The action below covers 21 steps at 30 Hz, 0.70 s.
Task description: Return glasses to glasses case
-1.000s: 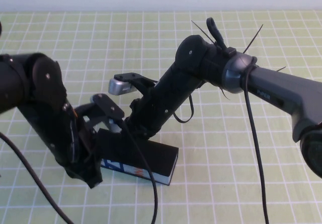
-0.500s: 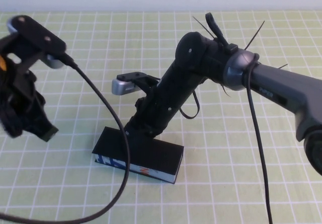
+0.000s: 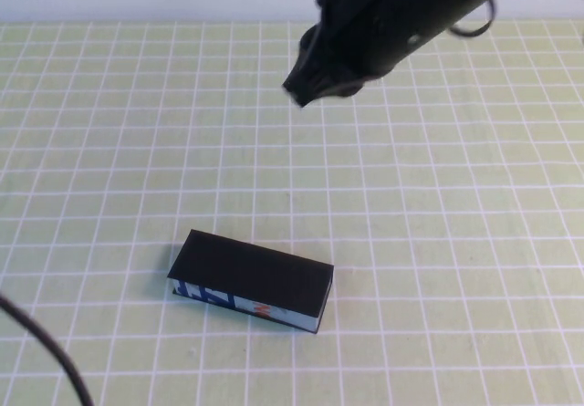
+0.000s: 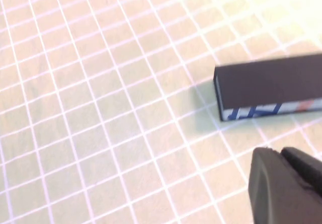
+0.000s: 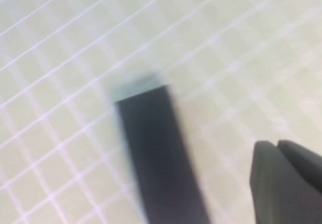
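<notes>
The glasses case (image 3: 251, 281) lies shut on the green checked cloth, its black lid on top and its blue-white front edge with an orange mark facing me. It also shows in the left wrist view (image 4: 269, 85) and in the right wrist view (image 5: 156, 148). The glasses are out of view. My right gripper (image 3: 306, 87) hangs high above the far middle of the table, well away from the case, and its fingers (image 5: 275, 143) are shut and empty. My left gripper (image 4: 277, 151) is outside the high view, shut and empty, off the case's left end.
The green cloth with a white grid (image 3: 438, 242) covers the whole table. A black cable (image 3: 55, 356) curves across the front left corner. A pale wall runs along the far edge.
My left arm has pulled back leftward out of the high view. My right arm has lifted off the case and moved up toward the far side. The case stays shut in place.
</notes>
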{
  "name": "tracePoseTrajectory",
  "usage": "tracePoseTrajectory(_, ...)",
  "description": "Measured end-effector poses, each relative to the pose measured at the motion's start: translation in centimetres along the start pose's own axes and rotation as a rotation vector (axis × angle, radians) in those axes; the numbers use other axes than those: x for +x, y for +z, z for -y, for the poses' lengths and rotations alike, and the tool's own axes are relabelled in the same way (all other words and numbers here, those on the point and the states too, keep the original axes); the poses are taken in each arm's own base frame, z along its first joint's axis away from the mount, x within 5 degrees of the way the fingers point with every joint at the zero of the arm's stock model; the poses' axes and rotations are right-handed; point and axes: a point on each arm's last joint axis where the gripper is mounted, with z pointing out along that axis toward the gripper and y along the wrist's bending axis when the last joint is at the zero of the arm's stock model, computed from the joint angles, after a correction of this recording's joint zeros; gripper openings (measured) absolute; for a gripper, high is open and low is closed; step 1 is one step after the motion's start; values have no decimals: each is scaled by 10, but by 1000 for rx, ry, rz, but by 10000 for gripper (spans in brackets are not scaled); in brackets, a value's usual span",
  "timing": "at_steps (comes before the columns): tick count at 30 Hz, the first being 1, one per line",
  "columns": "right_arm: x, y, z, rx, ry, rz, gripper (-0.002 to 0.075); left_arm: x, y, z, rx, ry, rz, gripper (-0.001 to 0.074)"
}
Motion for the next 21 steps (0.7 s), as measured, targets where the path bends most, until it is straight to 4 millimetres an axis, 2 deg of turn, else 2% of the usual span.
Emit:
tracePoseTrajectory(4,4,-71,-15,112,-5,62,-17,31,-1,4,9,-48,83,-3)
tracePoseTrajectory(7,14,-108,-28,129,3,92,-17,51,3,8,30,-76,134,-3)
tracePoseTrajectory(9,25,-125,-34,140,9,107,-17,59,6,10,45,-89,177,-3)
tracePoseTrajectory(12,48,-147,-42,193,5,138,-17,67,13,14,79,-120,230,-3)
tracePoseTrajectory(14,69,-153,-44,238,10,155,-17,70,20,16,94,-137,243,-3)
tracePoseTrajectory(17,105,-165,-49,318,17,233,-17,73,27,17,106,-159,263,-3)
tracePoseTrajectory(21,168,-173,-61,386,-13,368,-17,74,31,18,106,-167,287,-3)
